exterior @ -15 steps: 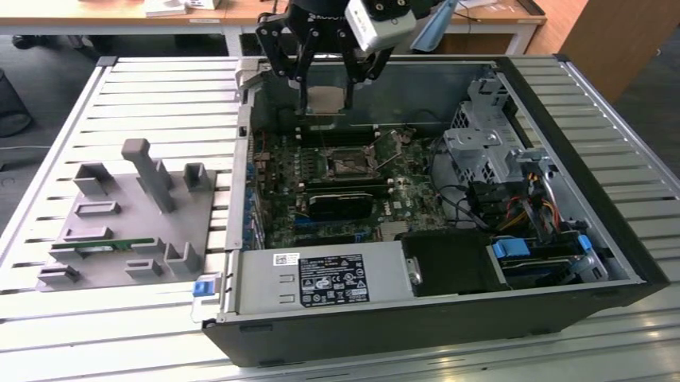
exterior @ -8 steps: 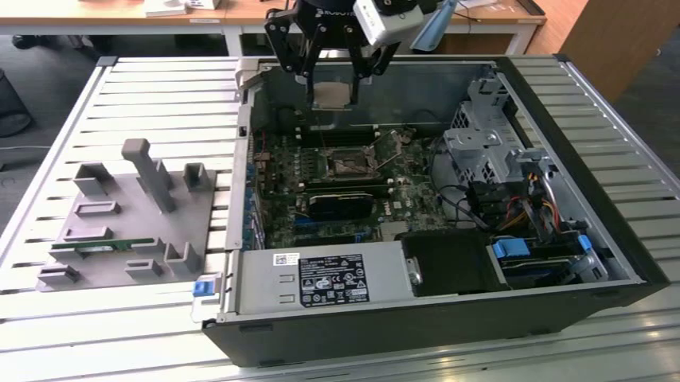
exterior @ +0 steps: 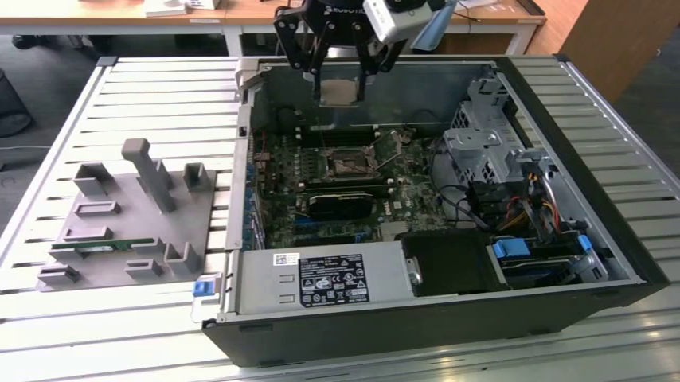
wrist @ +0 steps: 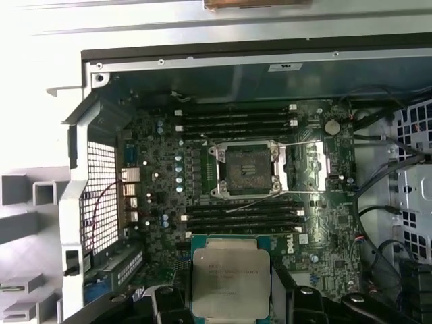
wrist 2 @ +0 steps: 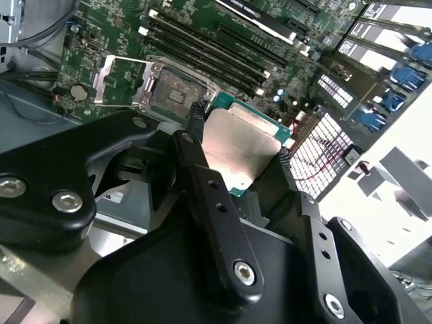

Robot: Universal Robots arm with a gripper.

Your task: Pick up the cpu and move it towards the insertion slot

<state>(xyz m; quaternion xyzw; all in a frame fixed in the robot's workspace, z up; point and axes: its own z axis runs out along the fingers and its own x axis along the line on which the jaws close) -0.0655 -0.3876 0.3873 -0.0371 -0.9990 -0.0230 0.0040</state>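
- exterior view: we are seeing the gripper [exterior: 340, 86] hanging at the upper middle of the frame, above the far wall of the open computer case [exterior: 595, 263]. its fingers are clamping the cpu [exterior: 339, 91] by two opposite edges, which we judge is keeping the contact side untouched. the cpu is hanging clear of the board, higher in the frame than the insertion slot [exterior: 349, 163], which is sitting open near the frame's centre on the green motherboard [exterior: 318, 231]. a grey fixture tray [exterior: 127, 231] is lying at the left of the frame, outside the case.
- second wrist view: we are looking past the black fingers [wrist 2: 202, 182] closed on the cpu [wrist 2: 236, 148] at mid frame. its flat metal face is showing pale, with a green rim along the edge toward the upper right. the insertion slot [wrist 2: 172, 91] is lying toward the upper left, its metal frame flipped open, apart from the chip.
- first wrist view: we are seeing the cpu [wrist: 231, 277] at the lower middle of the frame, lid facing the camera, level with the board. being nearly square, it is showing no clear long axis; its edges are running parallel to those of the insertion slot [wrist: 248, 170] at mid frame. we judge this squared-up hold is sparing any twisting. the memory slots [wrist: 236, 120] are lining either side of the socket.
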